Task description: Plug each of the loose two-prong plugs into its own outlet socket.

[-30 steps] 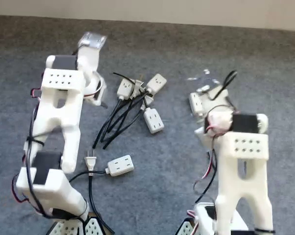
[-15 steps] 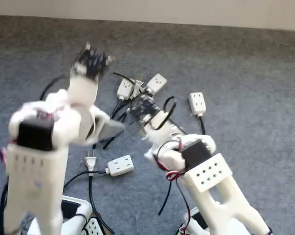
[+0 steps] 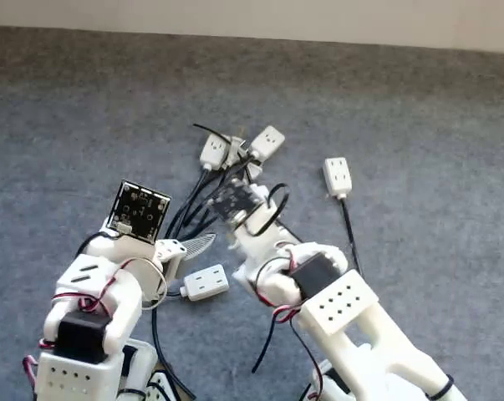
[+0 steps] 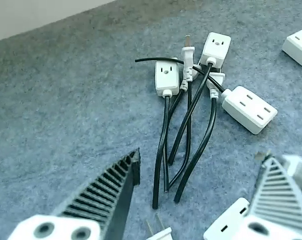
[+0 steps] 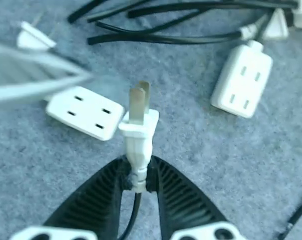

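Observation:
My right gripper [image 5: 137, 175] is shut on the cord end of a white two-prong plug [image 5: 138, 131], whose prongs point past a white double outlet [image 5: 85, 113] lying on the carpet just to the left. In the high view that outlet [image 3: 206, 281] lies between both arms, with my right gripper [image 3: 233, 234] just to the right of it. My left gripper [image 4: 191, 200] hangs open and holds nothing above the same outlet [image 4: 226, 231] and a loose plug [image 4: 158, 233]. Farther off lies a cluster of outlets [image 4: 167, 75] and a plug [image 4: 187, 54] on black cords.
Another double outlet [image 5: 241, 82] lies beside the held plug. One more outlet [image 3: 337, 176] sits apart at the right on its cord. Grey carpet [image 3: 435, 150] covers the whole floor, and black cords [image 4: 188, 145] run from the cluster toward the arms.
Both arms have swung in toward the middle. The right gripper carried its plug leftward to the near outlet; the left arm rose a little, its open gripper now over that outlet.

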`<state>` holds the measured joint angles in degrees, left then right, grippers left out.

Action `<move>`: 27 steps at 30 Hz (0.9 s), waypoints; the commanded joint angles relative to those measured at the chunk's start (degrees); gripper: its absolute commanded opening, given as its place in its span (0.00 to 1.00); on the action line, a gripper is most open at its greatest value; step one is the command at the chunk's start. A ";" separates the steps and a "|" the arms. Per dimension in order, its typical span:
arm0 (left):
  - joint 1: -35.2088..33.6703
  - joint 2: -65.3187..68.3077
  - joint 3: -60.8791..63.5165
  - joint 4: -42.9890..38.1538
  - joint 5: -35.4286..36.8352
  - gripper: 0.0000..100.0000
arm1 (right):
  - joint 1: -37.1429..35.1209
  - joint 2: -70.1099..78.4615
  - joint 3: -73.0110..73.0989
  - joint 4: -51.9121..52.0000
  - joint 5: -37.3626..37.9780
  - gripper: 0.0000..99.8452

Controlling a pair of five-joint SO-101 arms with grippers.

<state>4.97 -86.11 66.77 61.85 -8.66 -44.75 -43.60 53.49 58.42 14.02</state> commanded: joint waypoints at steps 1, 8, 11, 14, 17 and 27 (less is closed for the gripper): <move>0.66 -1.80 3.47 -3.87 2.81 0.36 | -5.23 -1.54 -0.31 -1.01 -1.58 0.01; 0.66 -1.89 4.79 -4.13 2.99 0.36 | -6.29 -1.45 -0.22 -0.92 -2.02 0.01; 0.92 -1.89 7.08 -4.22 2.81 0.36 | -6.02 -1.89 -0.48 -0.48 -2.11 0.01; 1.01 -1.89 8.04 -4.22 2.73 0.36 | -6.02 -1.89 -0.84 1.10 -1.93 0.01; 1.10 -1.54 8.13 -4.22 2.81 0.36 | -5.93 -1.63 -4.00 3.91 -1.85 0.01; 4.53 -1.54 9.63 -4.22 2.81 0.36 | -2.15 -1.36 -19.74 14.64 0.18 0.01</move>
<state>5.93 -88.04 75.38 58.24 -5.93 -48.35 -43.60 40.40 71.34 13.32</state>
